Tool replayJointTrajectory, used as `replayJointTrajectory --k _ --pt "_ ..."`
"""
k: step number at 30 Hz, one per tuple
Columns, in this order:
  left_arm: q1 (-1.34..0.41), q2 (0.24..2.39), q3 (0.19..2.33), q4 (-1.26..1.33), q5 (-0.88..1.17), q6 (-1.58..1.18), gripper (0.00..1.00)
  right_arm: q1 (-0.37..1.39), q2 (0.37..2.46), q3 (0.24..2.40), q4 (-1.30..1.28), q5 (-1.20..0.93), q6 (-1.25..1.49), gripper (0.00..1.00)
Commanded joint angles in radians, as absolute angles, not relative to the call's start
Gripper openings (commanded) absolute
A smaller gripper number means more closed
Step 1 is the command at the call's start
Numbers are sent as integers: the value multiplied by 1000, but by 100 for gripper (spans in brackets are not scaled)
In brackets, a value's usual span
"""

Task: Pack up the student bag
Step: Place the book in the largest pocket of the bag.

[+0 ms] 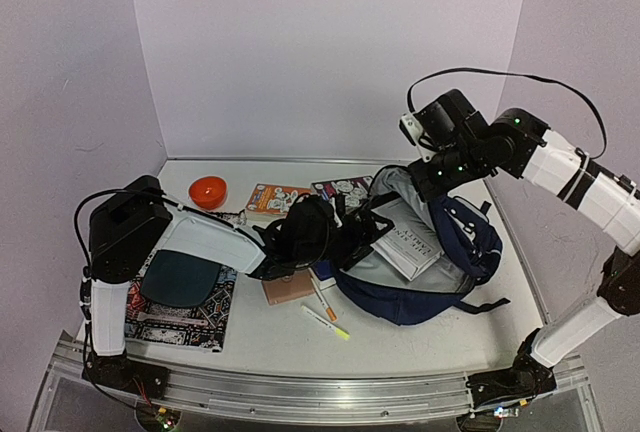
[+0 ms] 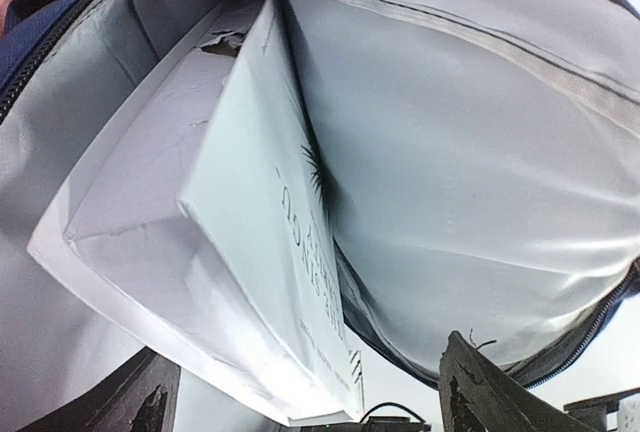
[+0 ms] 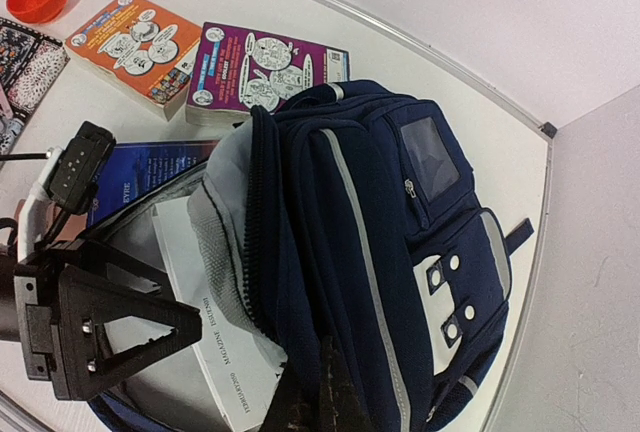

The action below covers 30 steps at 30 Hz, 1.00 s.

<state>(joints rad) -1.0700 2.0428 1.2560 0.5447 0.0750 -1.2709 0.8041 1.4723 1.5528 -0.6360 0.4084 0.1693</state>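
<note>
Spread wide at the bottom of the left wrist view, the left gripper [image 2: 315, 397] held nothing, its 2 fingers [image 2: 490, 392] at the mouth of the student bag [image 1: 470, 242], which lay right of centre on the table [image 1: 420, 352]. That mouth gaped leftward, straight ahead of this nearer arm; the bag's long axis apparently ran left-right. 1 white book [image 2: 250, 252] sat inside. The right gripper [image 3: 315, 397] was pinched shut on the bag's raised rim.

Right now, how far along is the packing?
Done: one white book lies inside the bag. In hand: the right gripper pinches the bag's rim; the left gripper stands open, empty, at the mouth. To do: orange book, purple book, markers, notebook.
</note>
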Motion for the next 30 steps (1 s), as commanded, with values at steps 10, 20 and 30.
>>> replayJointTrajectory --k 10,20,30 --pt "-1073 1948 1351 456 70 -1081 89 797 1527 1498 -555 372 207 0" --pt "-1075 1772 1195 287 -14 -884 91 791 1465 1445 -589 468 193 0" --pt "-959 1612 1058 71 -38 -849 94 781 1371 1323 -648 481 224 0"
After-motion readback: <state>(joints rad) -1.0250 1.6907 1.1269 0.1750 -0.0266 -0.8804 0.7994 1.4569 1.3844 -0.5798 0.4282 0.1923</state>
